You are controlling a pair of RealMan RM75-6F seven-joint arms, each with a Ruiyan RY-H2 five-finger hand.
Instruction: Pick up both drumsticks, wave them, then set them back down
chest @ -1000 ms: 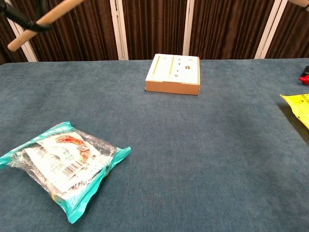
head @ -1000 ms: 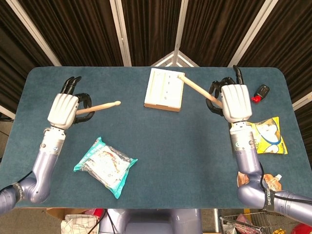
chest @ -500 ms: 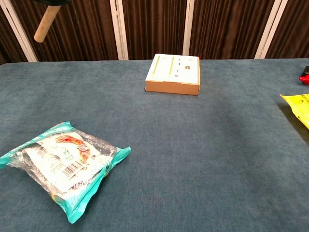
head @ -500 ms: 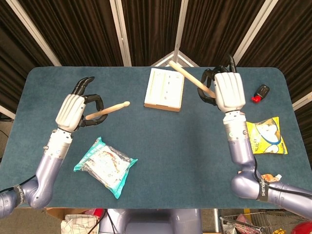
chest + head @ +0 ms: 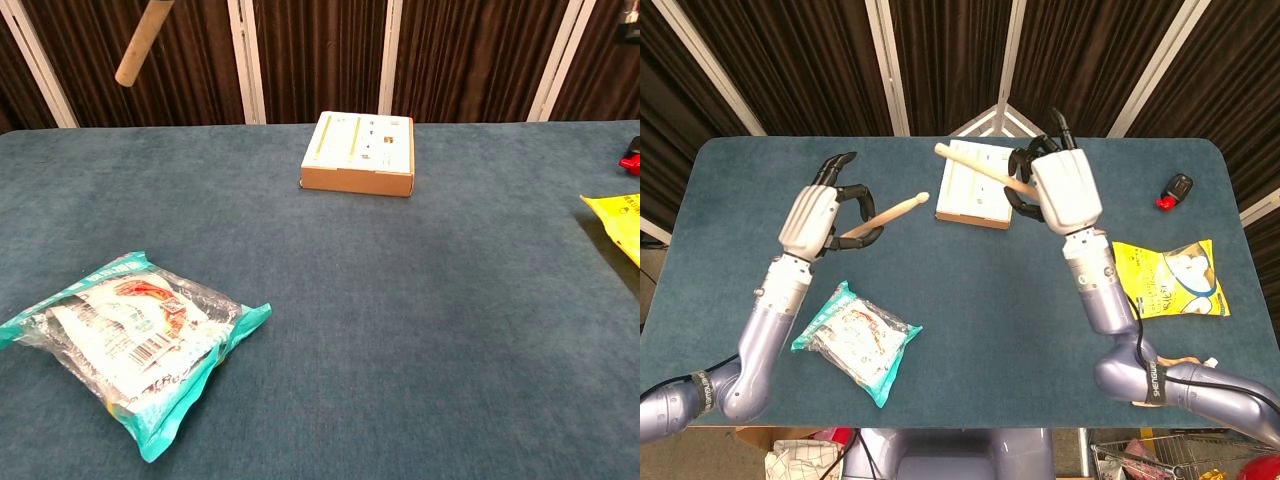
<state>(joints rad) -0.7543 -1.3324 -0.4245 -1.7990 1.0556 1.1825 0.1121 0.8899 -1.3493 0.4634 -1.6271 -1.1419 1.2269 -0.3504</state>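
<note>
While both arms are raised above the blue desk, a drumstick is held in each hand. The left drumstick is gripped by the curled fingers of the left hand, its tip pointing toward the middle of the desk and angled upward. In the chest view only the butt end of this stick is seen, hanging in front of the dark curtain at the top left. The right drumstick is clasped by the right hand, whose fingers are wrapped round the shaft; its blunt end is seen over the far-left corner of the flat white box in the head view. Neither stick is touching the desk.

The white box is set at the far middle of the desk, and its brown side is shown in the chest view. A teal snack packet is lying near the front left, below the left forearm. A yellow packet is placed on the right side, just beside the right forearm. A small red and black object is found near the far right corner, well apart from the hands.
</note>
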